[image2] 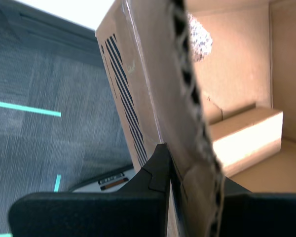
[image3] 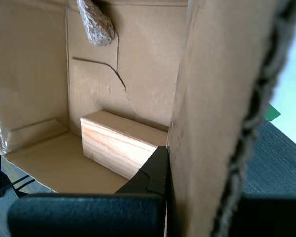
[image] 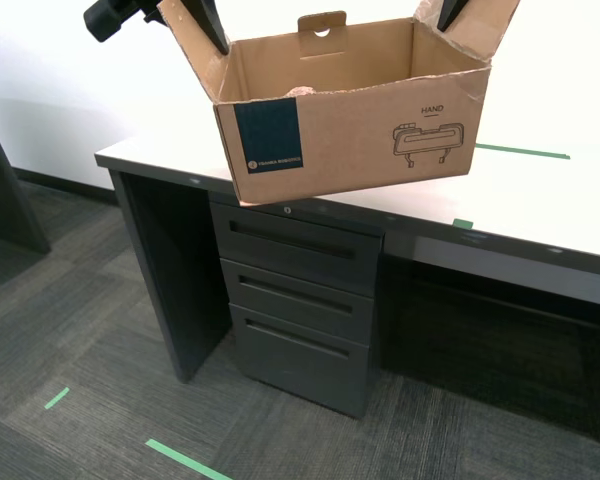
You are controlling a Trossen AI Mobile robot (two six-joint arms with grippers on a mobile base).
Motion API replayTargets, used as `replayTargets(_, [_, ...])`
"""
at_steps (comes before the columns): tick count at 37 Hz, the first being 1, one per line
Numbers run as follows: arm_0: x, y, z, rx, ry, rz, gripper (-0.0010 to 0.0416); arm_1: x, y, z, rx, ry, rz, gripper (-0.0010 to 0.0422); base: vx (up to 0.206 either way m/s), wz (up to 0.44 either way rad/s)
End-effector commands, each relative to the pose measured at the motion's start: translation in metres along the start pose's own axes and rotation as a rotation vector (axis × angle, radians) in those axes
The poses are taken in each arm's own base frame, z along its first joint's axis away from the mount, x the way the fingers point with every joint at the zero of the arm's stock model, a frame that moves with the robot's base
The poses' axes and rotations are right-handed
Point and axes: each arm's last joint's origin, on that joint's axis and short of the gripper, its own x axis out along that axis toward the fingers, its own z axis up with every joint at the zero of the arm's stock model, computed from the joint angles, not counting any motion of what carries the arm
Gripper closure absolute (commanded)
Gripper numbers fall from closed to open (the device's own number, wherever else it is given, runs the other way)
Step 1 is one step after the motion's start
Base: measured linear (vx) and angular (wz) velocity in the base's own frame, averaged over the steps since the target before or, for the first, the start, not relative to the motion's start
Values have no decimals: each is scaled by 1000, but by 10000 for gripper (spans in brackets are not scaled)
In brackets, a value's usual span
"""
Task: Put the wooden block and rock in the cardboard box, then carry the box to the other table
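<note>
**Operator:** Carrying status, reading across the exterior view from its left?

**Unit:** At the exterior view's left, one black gripper (image: 212, 30) clamps the box's side flap; at the right, another (image: 450, 15) clamps the opposite flap. The wrist views do not settle which is which. My first gripper (image3: 170, 190) is closed on a flap wall, one finger (image3: 150, 173) against its inner face. My second gripper (image2: 170, 190) is likewise closed on a flap edge. The brown corrugated cardboard box (image: 350, 140), with its dark teal square label (image: 268, 135) and line drawing, hangs tilted above the whitish-grey table (image: 540, 200) with its green tape line (image: 520, 151), over the dark grey drawer unit (image: 295, 300).

**Operator:** Contents?

**Unit:** The pale tan rectangular wooden block (image3: 121, 145) lies on the box floor. The rough pinkish-beige rock (image3: 96, 22) rests against an inner wall.

**Operator:** Procedure for the step in hand?

**Unit:** Judged: lower both arms together and evenly, level the box, and release only once its base rests fully on the table. Uneven motion could tear a flap.

**Operator:** Materials?

**Unit:** The corrugated edges are frayed and thin. The block is smooth and grained. The rock is speckled and coarse.
</note>
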Motion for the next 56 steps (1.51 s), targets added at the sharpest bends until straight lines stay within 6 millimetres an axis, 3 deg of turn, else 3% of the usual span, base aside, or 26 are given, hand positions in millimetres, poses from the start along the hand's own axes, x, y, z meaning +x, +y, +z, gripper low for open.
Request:
replayTargets(1, [0,1,0,-7,-2,11,406,-2,-2,3,-7,-33,11,413,0,0])
replayTargets(20, [-2,2,-2,-4,6,10,406,-2,-1,4,-4,-51,26,413,39,77])
replayTargets(24, [-5,3,-4,-4,4,11,406,-5,0,4,-3,-83,83,413,88,152])
replayTargets(39, [-12,6,-8,-2,-11,13,406,-24,-9,6,44,-188,39,413,86,176])
replayTargets(56, [-11,7,-7,22,-17,15,406,-24,-11,9,57,-222,24,412,34,178])
